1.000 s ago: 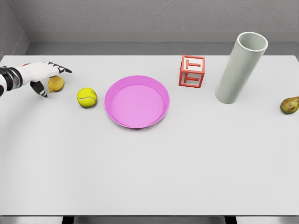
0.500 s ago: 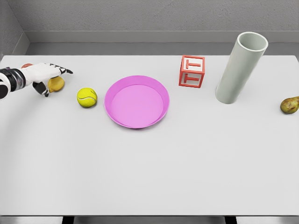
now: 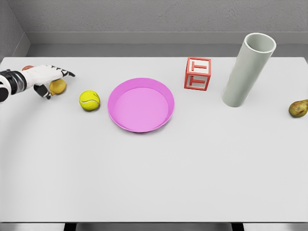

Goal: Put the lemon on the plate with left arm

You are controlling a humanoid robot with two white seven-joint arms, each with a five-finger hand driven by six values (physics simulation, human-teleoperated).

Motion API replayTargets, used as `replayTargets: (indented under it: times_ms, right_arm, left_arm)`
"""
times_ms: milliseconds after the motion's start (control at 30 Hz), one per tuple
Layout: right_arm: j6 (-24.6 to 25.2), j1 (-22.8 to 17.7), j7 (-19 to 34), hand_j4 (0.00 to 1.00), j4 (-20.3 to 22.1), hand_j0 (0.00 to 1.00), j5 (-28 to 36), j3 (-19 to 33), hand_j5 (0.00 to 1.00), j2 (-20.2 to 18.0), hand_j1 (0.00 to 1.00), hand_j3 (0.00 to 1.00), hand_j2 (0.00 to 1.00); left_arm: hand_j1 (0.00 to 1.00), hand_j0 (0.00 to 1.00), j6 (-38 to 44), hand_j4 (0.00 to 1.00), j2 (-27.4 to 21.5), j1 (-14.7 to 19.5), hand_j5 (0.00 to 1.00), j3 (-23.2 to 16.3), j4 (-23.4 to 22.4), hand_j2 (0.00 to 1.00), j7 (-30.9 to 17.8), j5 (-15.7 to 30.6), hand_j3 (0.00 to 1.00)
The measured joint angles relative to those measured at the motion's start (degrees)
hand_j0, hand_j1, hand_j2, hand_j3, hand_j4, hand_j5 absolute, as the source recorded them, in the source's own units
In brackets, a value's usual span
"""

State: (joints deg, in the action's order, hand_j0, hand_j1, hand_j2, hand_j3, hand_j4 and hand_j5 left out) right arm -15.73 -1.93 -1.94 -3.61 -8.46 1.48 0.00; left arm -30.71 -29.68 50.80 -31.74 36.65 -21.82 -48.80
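A: At the far left, our left hand (image 3: 44, 77) hovers over the lemon (image 3: 58, 86), fingers extended flat above it and thumb hanging down on its left side. We hold nothing yet; the lemon sits on the table (image 3: 154, 183), half hidden under the palm.

B: So the first risk is the closing itself. With the fingers this straight, we may press the lemon sideways instead of wrapping it, and it would roll away toward the table's left edge.

A: Just right of it lies the tennis ball (image 3: 89, 100), between the lemon and the pink plate (image 3: 140, 105). It is yellow too. If we carry low, we could knock it into the plate.

B: A round fruit could also roll off the plate's shallow rim if we release it high.

A: Farther right, the red block (image 3: 197, 73), the grey tube (image 3: 248, 70) and the pear (image 3: 299, 108) stand well apart from our path. We see no right arm.
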Motion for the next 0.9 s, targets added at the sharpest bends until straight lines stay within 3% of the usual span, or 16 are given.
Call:
replayTargets:
  times_ms: [300, 400, 467, 900]
  right_arm:
    - [0.0, 0.0, 0.0, 1.00, 0.0, 1.00, 0.0, 0.0, 1.00, 0.0, 1.00, 1.00, 1.00]
    - [0.0, 0.0, 0.0, 1.00, 0.0, 1.00, 0.0, 0.0, 1.00, 0.0, 1.00, 1.00, 1.00]
    - [0.0, 0.0, 0.0, 1.00, 0.0, 1.00, 0.0, 0.0, 1.00, 0.0, 1.00, 1.00, 1.00]
    - [0.0, 0.0, 0.0, 1.00, 0.0, 1.00, 0.0, 0.0, 1.00, 0.0, 1.00, 1.00, 1.00]
  left_arm:
    - [0.90, 0.90, 0.4, 0.90, 0.1, -0.1, 0.90, -0.1, -0.1, 0.90, -0.1, 0.0, 0.90]
    - [0.85, 0.85, 0.4, 0.85, 0.1, -0.1, 0.85, -0.2, -0.1, 0.85, -0.1, -0.1, 0.85]
    - [0.74, 0.74, 0.2, 0.74, 0.0, -0.2, 0.74, -0.2, -0.1, 0.74, -0.1, -0.1, 0.74]
    - [0.65, 0.65, -0.6, 0.65, -0.1, -0.6, 0.65, 0.0, 0.0, 0.65, 0.2, -0.6, 0.65]
